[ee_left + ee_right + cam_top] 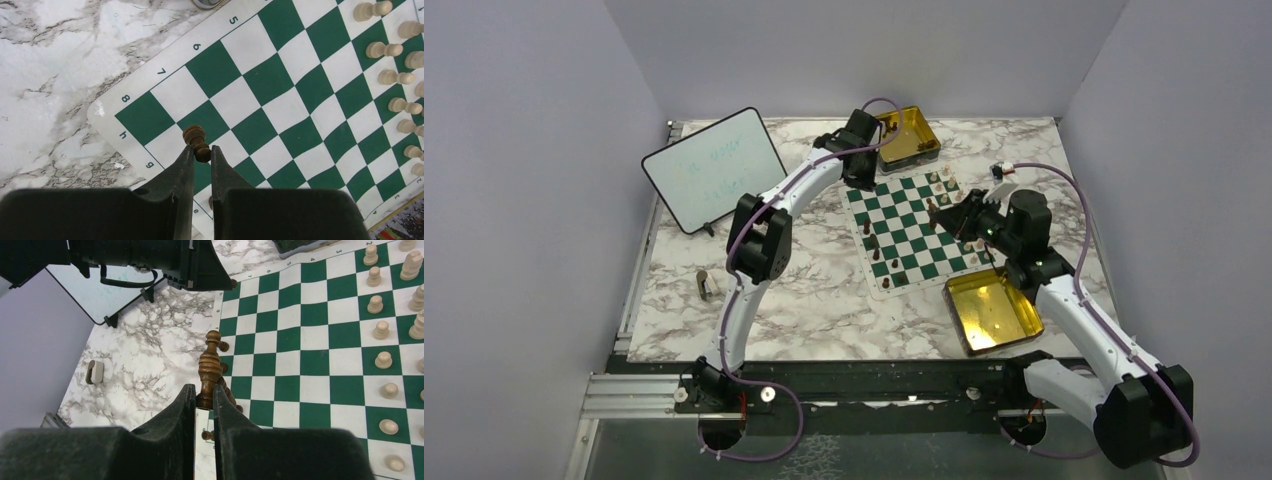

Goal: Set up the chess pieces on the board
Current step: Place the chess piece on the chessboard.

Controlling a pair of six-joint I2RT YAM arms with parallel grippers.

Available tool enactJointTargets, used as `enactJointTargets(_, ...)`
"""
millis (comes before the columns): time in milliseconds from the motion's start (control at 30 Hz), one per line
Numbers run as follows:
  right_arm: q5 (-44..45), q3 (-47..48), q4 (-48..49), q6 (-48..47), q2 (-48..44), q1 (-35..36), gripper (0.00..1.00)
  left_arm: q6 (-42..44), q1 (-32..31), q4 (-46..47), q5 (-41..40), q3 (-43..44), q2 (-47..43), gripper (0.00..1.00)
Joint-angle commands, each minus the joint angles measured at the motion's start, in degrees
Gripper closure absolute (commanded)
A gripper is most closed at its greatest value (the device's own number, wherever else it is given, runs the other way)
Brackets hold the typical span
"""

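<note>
Left gripper (202, 150): jaws closed on one dark brown pawn (196, 142), over the board (280, 80) near its corner marked 8 and h. Right gripper (204, 390): jaws clamped on one tall dark brown piece (210, 365), above the board's right half. Both arms are bent and reach over the board from opposite sides. Eight cream pawns (381, 330) line one column. Two gold tins flank the board: far tin (909, 135) at its far edge, near tin (992, 310) at its near right corner; the far one holds dark brown pieces, the near one looks empty.

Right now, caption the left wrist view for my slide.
Left gripper shut on a dark brown piece near a corner of the board, cream pieces ranked opposite.
</note>
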Motion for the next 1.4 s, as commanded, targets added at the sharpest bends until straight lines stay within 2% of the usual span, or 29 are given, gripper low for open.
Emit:
enactJointTargets(0,1.78,2.25,-1.41,-2.03,-1.75,-0.28,0.99,1.46,-0.41,-4.74,-3.33,5.34,3.19,0.88)
enactJointTargets(800,2.80,2.31,-1.77,-3.67,-1.91,-0.26,0.99,2.52,-0.08,-5.52,-2.05,13.93,10.63,0.84)
enactJointTargets(1367,3.14,2.81,-2.04,-4.50,-1.09,-0.26,0.99,2.47,0.99,-5.44,0.37,13.73,12.29,0.82)
